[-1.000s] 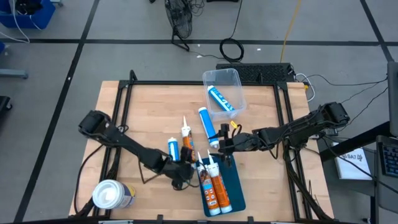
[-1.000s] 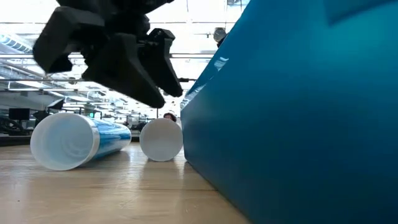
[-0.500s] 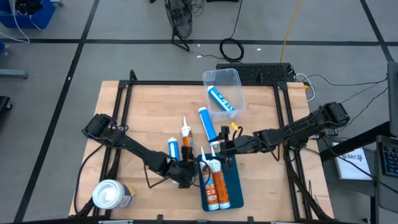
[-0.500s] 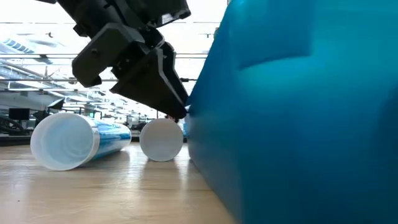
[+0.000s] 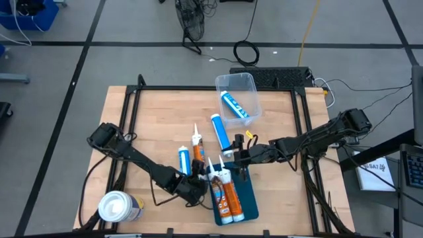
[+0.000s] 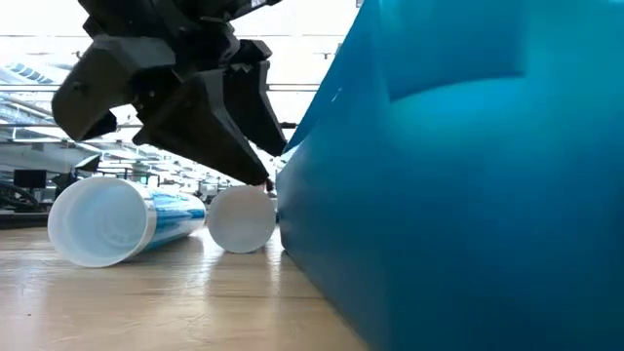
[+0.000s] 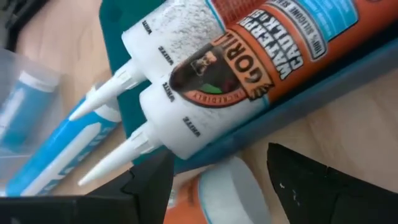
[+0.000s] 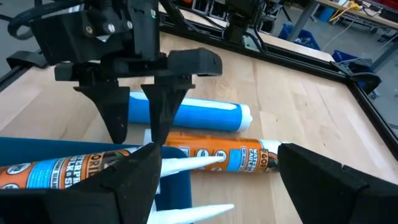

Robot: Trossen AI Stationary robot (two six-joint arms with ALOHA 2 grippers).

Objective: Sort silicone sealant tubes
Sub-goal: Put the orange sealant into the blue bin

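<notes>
Now the left end effector (image 5: 195, 190) hangs low at the left edge of the blue tray (image 5: 248, 198), its fingers apart and holding nothing. Just under it lies the last loose orange tube (image 5: 197, 153), right beside a loose blue tube (image 5: 184, 159) on the worktop (image 5: 158, 116). Two orange tubes (image 5: 227, 198) already lie in the tray. One blue tube (image 5: 236, 106) sits in the clear box (image 5: 250, 84), and another blue one (image 5: 219, 133) lies near it. The right end effector (image 5: 236, 157) waits by the tray's far end, open too. I think the orange tube is next. Come down straight over its fat middle, squeeze gently, and do not bump the tray or the blue tube.
</notes>
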